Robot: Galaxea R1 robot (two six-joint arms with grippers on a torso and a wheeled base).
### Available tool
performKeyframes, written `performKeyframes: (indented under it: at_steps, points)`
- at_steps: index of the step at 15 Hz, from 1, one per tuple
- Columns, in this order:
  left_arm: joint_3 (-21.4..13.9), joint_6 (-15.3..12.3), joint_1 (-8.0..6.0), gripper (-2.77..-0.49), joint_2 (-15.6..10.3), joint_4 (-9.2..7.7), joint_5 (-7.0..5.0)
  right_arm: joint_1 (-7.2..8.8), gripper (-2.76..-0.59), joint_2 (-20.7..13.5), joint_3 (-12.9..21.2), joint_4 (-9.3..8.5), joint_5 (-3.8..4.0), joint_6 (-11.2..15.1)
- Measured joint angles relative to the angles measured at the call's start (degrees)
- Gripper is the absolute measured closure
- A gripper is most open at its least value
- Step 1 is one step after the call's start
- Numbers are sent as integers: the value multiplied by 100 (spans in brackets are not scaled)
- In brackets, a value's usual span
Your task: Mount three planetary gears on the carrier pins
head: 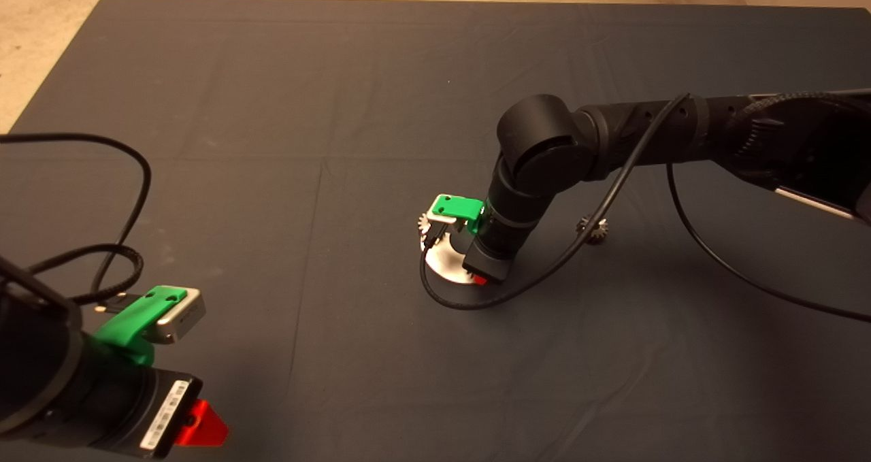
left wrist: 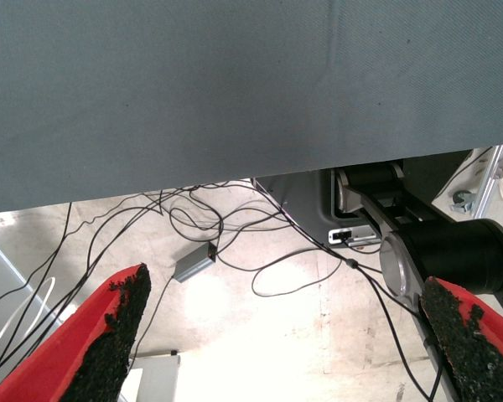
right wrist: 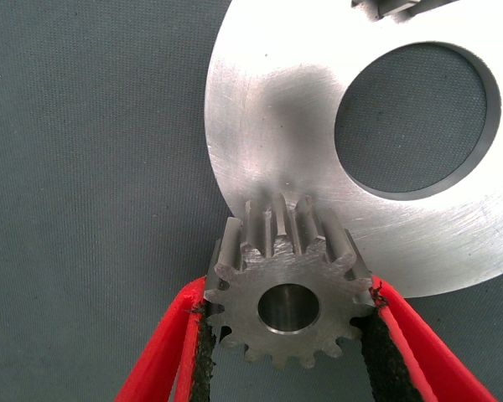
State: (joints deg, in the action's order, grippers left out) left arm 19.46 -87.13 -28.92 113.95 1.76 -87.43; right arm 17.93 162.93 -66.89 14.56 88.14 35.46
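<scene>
My right gripper [head: 480, 279] reaches down over the shiny carrier disc [head: 446, 263] at mid-mat. In the right wrist view the gripper [right wrist: 289, 339] is shut on a planetary gear [right wrist: 289, 289], with its red fingers [right wrist: 172, 356] pressed on both sides. The gear stands at the rim of the disc [right wrist: 268, 109], and its central hole is empty. A second gear [head: 423, 224] sits at the disc's far-left edge; a part of it shows in the right wrist view [right wrist: 386, 7]. A third gear [head: 593, 229] lies on the mat to the right of the arm. The other pins are hidden.
My left gripper [head: 199, 426] is parked open at the mat's lower left corner; its wrist view looks past the mat's edge [left wrist: 235, 180] at floor cables. A black cable [head: 565, 254] from the right arm loops over the mat beside the disc.
</scene>
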Motion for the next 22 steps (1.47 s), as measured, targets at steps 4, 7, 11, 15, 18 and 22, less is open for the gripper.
performKeyframes:
  at_steps: [4,7,11,15,18,22]
  points:
    - [0,-1,1,-230,0,0,1,0,-105,13,9,0,-2,1]
    - [0,0,1,-230,0,0,0,0,-105,13,9,0,1,11]
    - [0,0,1,-230,0,0,2,0,-106,13,9,0,0,15]
    - [0,0,0,-230,0,0,1,0,-115,11,9,0,-2,15]
    - [0,0,1,-230,0,0,0,0,-119,11,60,0,-27,15]
    - [0,0,0,-230,0,0,0,1,-136,6,121,0,-27,17]
